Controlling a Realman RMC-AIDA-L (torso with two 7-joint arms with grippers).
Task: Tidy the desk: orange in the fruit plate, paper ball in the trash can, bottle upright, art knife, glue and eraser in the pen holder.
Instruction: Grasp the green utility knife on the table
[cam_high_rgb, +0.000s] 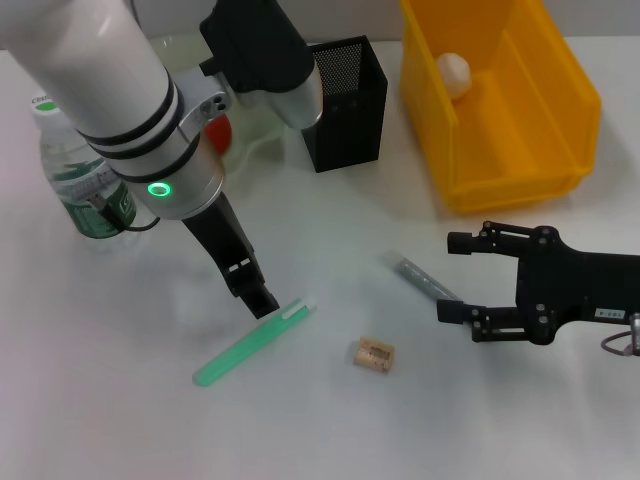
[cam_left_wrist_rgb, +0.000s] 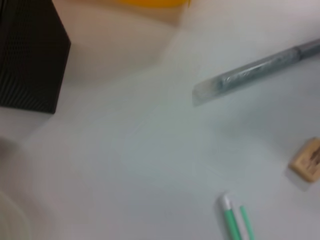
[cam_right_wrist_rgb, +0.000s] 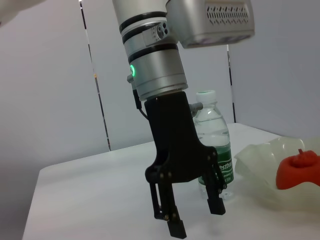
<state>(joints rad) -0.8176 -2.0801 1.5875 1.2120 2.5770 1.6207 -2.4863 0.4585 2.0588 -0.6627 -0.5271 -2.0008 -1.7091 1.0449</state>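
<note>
On the white bench: tidying half done, both arms over the surface.
Left tool (cam_high_rgb: 262, 300): lowered at centre-left, its fingers spread apart in the right wrist view and gripping nothing, tips just beside the far end of a green stick (cam_high_rgb: 252, 343) lying flat.
Right tool (cam_high_rgb: 452, 277): low at the right, fingers wide open and empty, one of them above a grey pen-shaped item (cam_high_rgb: 420, 278) lying on the bench.
Eraser (cam_high_rgb: 373, 354): loose on the bench, between the green stick and the right tool, touching neither.
Bottle (cam_high_rgb: 82, 180): standing upright at the far left.
Orange (cam_right_wrist_rgb: 299, 170): resting in the fruit plate (cam_right_wrist_rgb: 260, 170), just right of the bottle.
Pen holder (cam_high_rgb: 347, 100): upright at the far centre; contents cannot be made out.
Paper ball (cam_high_rgb: 453, 72): inside the trash can (cam_high_rgb: 520, 190), far right.
</note>
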